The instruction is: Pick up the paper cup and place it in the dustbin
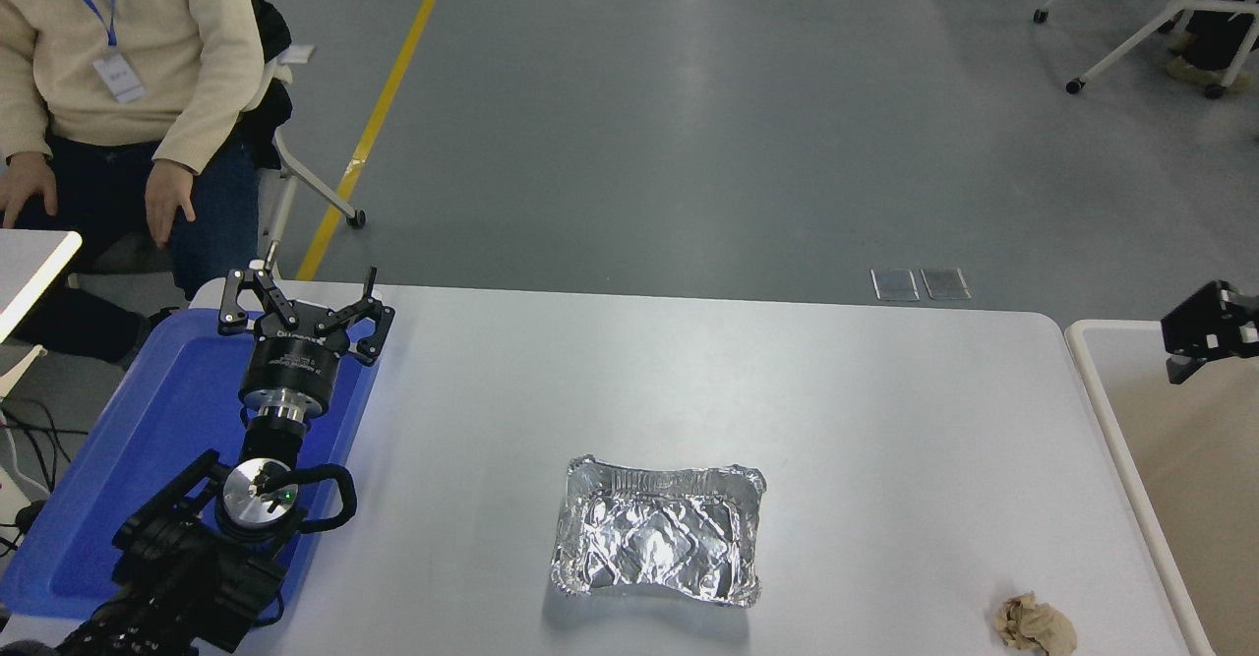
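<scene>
The paper cup does not show anywhere in the head view. The dustbin, with a thick white rim and beige inside, stands at the table's right end, cut off by the picture's edge. My right gripper comes in at the right edge above the dustbin's far end; only a black piece of it shows, and nothing can be seen in it. My left gripper is parked at the lower left over the blue tray, open and empty.
A blue tray lies at the table's left under the left arm. A crinkled foil tray sits at front centre. A crumpled brown paper wad lies at front right. A person sits at the far left, hands resting.
</scene>
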{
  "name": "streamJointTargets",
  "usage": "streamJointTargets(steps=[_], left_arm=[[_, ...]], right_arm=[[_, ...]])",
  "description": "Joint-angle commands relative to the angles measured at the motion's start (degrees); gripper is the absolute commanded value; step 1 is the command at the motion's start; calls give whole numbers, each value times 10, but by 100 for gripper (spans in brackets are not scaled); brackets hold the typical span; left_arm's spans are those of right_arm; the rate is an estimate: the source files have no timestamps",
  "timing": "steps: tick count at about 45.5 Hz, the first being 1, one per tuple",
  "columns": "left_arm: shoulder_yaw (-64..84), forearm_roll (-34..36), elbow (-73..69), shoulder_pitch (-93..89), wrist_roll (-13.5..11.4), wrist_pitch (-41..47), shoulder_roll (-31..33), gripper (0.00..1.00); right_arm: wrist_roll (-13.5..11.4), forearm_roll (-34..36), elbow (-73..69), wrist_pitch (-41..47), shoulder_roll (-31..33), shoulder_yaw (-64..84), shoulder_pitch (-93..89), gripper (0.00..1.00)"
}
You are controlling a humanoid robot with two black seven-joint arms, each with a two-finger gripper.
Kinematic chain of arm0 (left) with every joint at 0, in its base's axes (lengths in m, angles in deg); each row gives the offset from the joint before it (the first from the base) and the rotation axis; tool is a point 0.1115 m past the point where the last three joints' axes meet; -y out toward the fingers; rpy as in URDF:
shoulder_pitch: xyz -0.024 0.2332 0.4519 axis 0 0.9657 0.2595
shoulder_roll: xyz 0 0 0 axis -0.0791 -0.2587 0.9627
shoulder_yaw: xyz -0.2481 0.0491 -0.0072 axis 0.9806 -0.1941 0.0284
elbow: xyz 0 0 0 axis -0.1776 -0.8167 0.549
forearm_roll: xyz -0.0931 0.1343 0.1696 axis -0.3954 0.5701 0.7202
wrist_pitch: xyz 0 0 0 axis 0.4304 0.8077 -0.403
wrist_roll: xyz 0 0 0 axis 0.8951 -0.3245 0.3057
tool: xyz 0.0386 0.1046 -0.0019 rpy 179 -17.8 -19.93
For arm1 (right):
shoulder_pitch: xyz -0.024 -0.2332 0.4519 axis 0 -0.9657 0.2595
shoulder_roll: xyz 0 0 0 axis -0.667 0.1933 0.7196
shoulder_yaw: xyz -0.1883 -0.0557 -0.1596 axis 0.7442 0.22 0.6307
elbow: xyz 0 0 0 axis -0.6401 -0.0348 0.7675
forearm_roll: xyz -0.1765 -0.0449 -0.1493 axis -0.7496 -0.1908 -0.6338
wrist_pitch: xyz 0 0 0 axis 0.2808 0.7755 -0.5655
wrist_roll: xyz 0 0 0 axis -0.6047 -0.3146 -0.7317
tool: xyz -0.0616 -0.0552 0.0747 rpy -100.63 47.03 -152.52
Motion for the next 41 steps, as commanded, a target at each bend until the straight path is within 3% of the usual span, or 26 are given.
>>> streamJointTargets(steps=[1,11,41], left_arm=[[0,0,0,1,0,0,0,100],[0,0,0,1,0,0,0,100],[0,1,1,1,1,0,0,100]], right_arm=[[0,4,-17,3,-69,-87,51,100],[0,5,-16,3,-136,-140,57,100],[1,5,-16,3,-142,-85,121,100]])
